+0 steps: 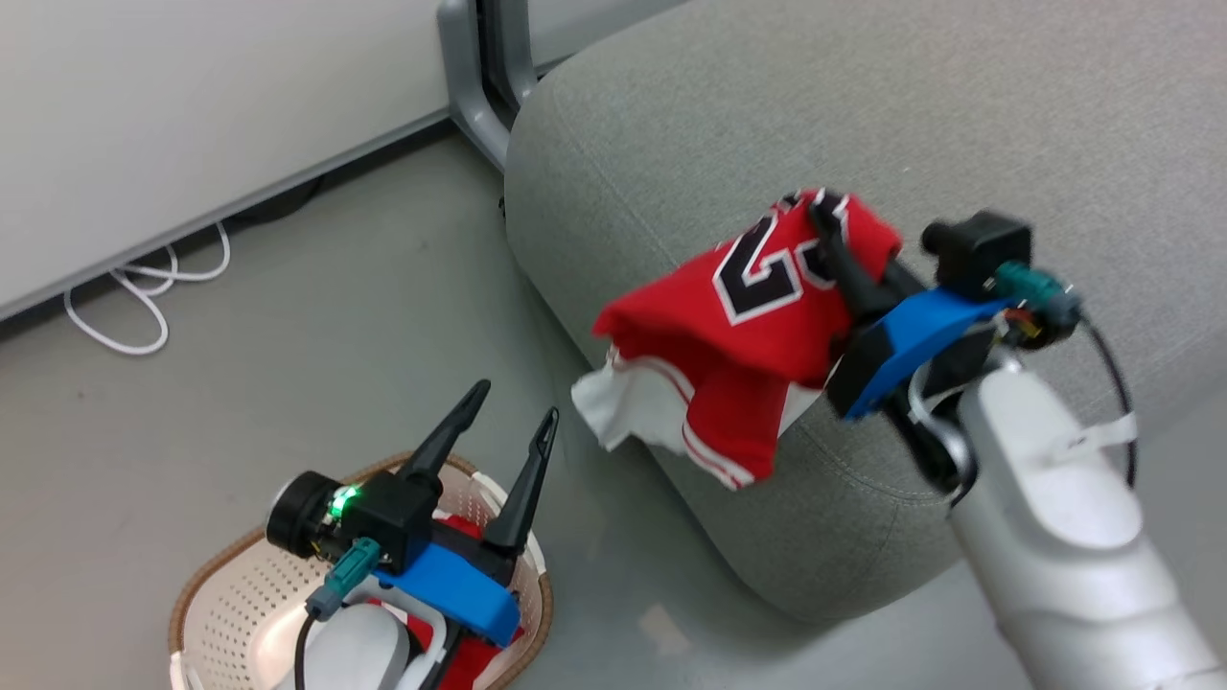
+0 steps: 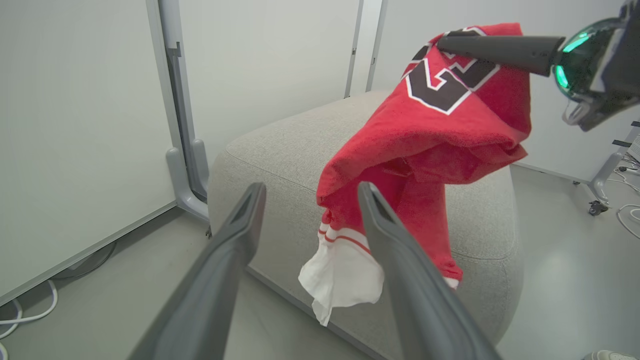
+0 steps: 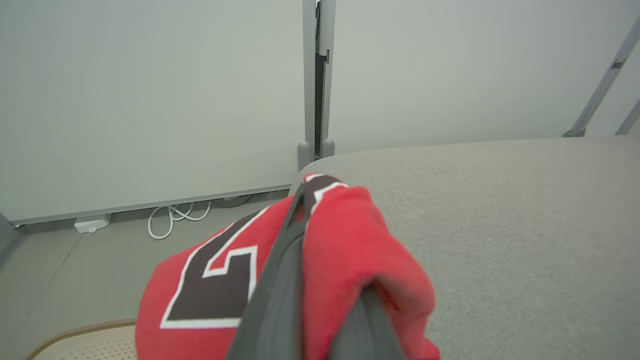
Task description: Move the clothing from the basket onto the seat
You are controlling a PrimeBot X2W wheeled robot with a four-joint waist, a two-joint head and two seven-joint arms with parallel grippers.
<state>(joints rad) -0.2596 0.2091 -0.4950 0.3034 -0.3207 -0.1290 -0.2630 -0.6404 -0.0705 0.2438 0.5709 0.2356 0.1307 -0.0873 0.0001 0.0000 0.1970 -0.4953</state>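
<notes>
My right gripper (image 1: pixel 822 213) is shut on the clothing, a red jersey (image 1: pixel 748 326) with black-and-white numerals. The jersey hangs over the front corner of the grey seat (image 1: pixel 959 115), its white hem dangling past the edge. In the right wrist view the fingers (image 3: pixel 280 280) pinch the jersey (image 3: pixel 350 250) above the seat (image 3: pixel 500 200). My left gripper (image 1: pixel 515 402) stands open and empty over the cream basket (image 1: pixel 230 594), where more red clothing (image 1: pixel 470 661) lies under the arm. The left wrist view looks between the left gripper's (image 2: pixel 311 187) fingers at the hanging jersey (image 2: pixel 450 130).
A white cable (image 1: pixel 144 287) lies coiled on the grey floor by the wall panel. A grey partition post foot (image 1: pixel 479 96) stands behind the seat's left corner. A wheeled stand (image 2: pixel 597 200) is beyond the seat. Bare floor separates basket and seat.
</notes>
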